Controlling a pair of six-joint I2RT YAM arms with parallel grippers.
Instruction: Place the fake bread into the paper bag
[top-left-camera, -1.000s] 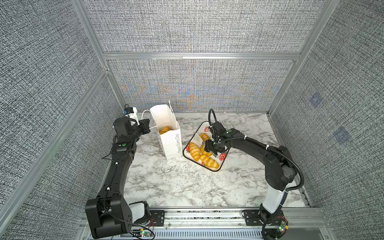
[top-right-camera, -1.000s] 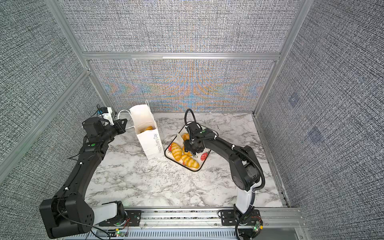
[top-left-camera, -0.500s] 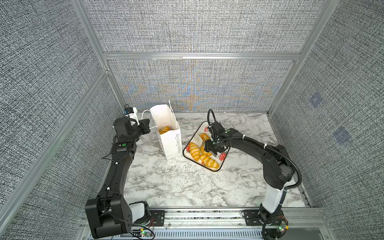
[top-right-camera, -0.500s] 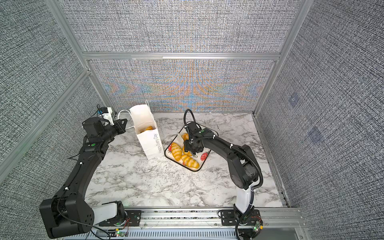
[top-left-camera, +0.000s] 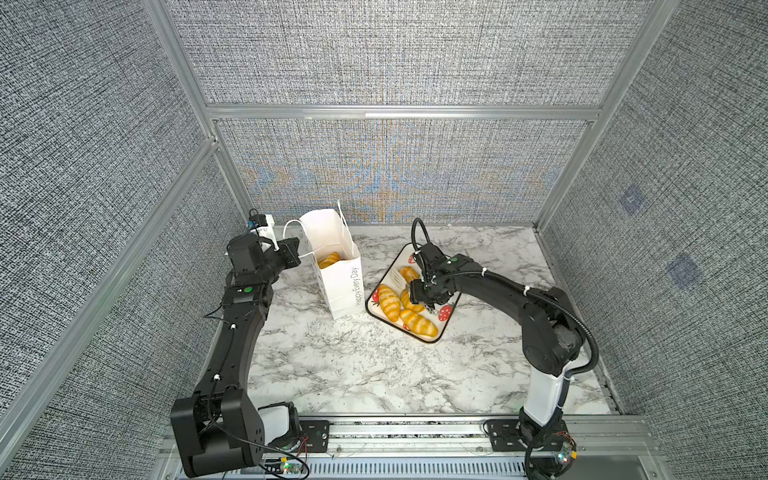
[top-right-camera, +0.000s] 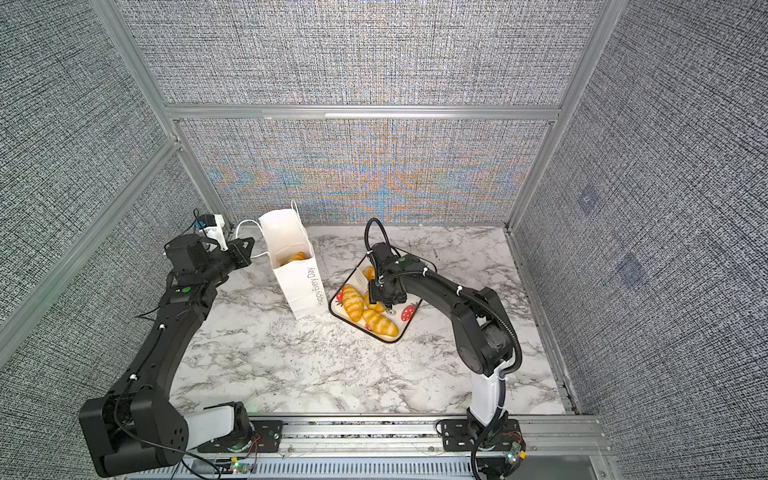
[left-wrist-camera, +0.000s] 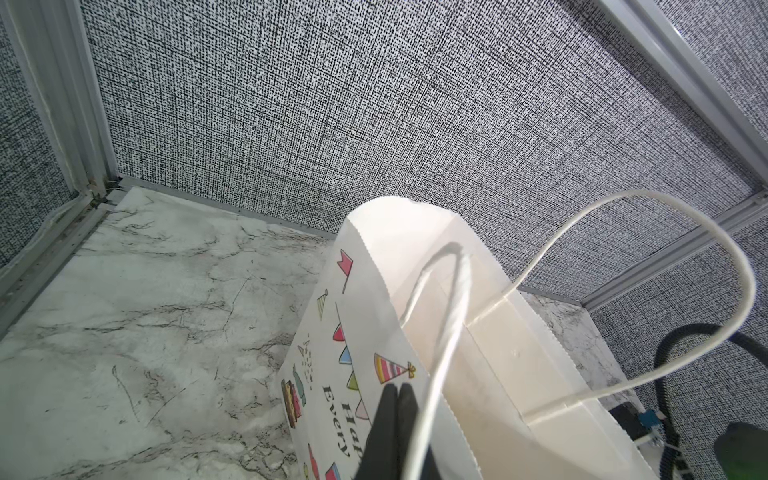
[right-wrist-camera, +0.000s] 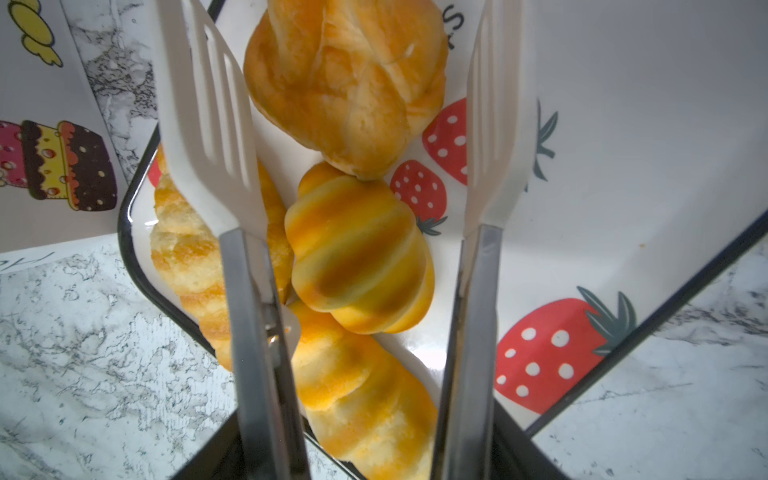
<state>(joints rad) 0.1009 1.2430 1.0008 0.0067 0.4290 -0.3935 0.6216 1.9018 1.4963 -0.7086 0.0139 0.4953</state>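
Note:
The white paper bag (top-left-camera: 343, 282) (top-right-camera: 299, 286) stands upright and open, with one fake bread (top-left-camera: 329, 259) inside. My left gripper (top-left-camera: 293, 253) (left-wrist-camera: 397, 392) is shut beside the bag's printed side (left-wrist-camera: 332, 353), its cord handle (left-wrist-camera: 440, 357) running along the fingers. Several fake breads (top-left-camera: 389, 302) (top-right-camera: 380, 323) lie on the strawberry tray (top-left-camera: 432, 341). My right gripper (top-left-camera: 428, 291) (right-wrist-camera: 365, 457) holds white-tipped tongs (right-wrist-camera: 208, 137). The tongs' arms stand apart on either side of a striped roll (right-wrist-camera: 357, 249), not pinching it.
The tray (right-wrist-camera: 623, 166) sits right of the bag on the marble table (top-left-camera: 353, 374). Grey fabric walls with aluminium posts (top-left-camera: 232, 174) enclose the table on three sides. The bag stands close to the back left corner.
The right arm's elbow has crept slightly left while the tongs stay over the tray. The left arm and the bag have not moved.

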